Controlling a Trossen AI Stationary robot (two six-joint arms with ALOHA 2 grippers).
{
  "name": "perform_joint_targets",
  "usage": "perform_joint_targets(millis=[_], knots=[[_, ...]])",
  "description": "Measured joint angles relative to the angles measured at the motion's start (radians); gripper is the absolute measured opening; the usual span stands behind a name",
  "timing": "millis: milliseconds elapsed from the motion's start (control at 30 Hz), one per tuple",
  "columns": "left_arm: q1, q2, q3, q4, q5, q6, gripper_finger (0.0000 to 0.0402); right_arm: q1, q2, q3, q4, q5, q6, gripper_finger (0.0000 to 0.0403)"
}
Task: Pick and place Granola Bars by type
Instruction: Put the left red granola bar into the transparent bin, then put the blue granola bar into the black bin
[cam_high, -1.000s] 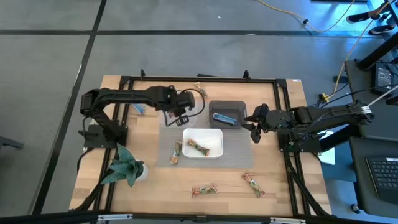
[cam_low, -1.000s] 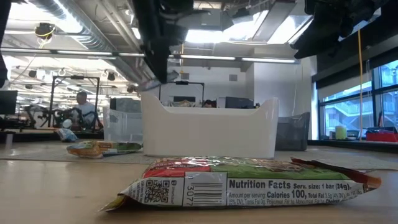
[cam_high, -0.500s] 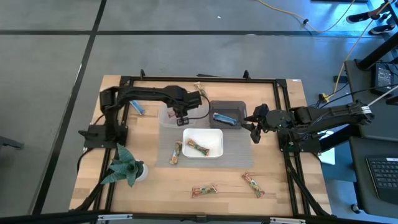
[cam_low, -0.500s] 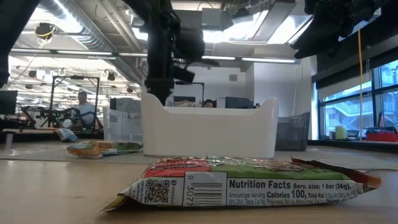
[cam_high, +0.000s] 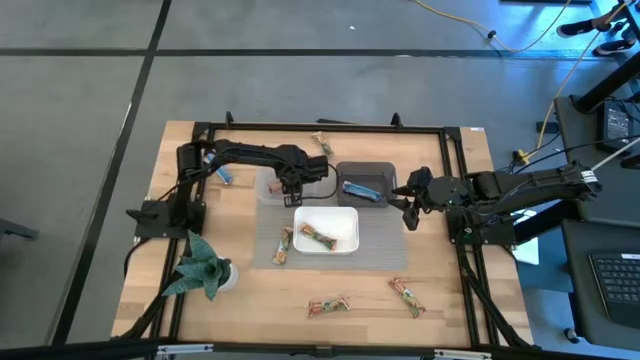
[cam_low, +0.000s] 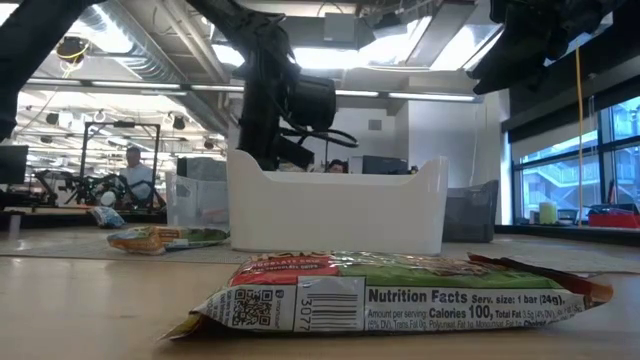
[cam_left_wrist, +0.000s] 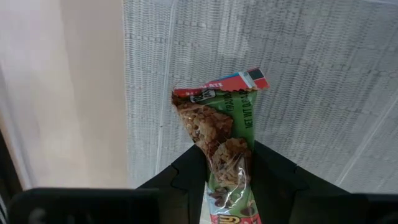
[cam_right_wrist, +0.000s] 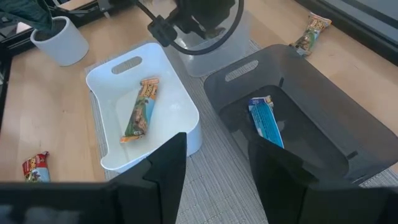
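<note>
My pale wooden table (cam_high: 250, 290) carries a grey woven mat (cam_left_wrist: 323, 93); beyond it lies an open office with ceiling lights. My left end effector (cam_left_wrist: 227, 180) pinches a green-and-red wrapped granola bar (cam_left_wrist: 222, 134) above the mat, at eleven o'clock from the white plastic tub (cam_high: 326, 230). The nearest bar (cam_low: 400, 295) reads "Nutrition Facts". My right end effector (cam_right_wrist: 214, 168) hangs partly spread beside the dark grey tub (cam_right_wrist: 292, 112), holding nothing.

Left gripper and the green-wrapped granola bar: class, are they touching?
Touching. The left wrist view shows the left gripper shut on the granola bar, fingers pressing both sides.
</note>
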Motion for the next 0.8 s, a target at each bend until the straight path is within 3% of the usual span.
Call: perform_joint_targets(millis=[333,800], knots=[[0.0,-0.005,0.0,-0.012,0.009,-0.003,0.0109,0.0,0.0,0.0,0.081,0.0,-0.017,0.0174],[0.0,-0.054,0.002,-0.037,0.023,-0.04,0.0163,0.0,0.0,0.0,0.082,-0.001,-0.022,0.0174]])
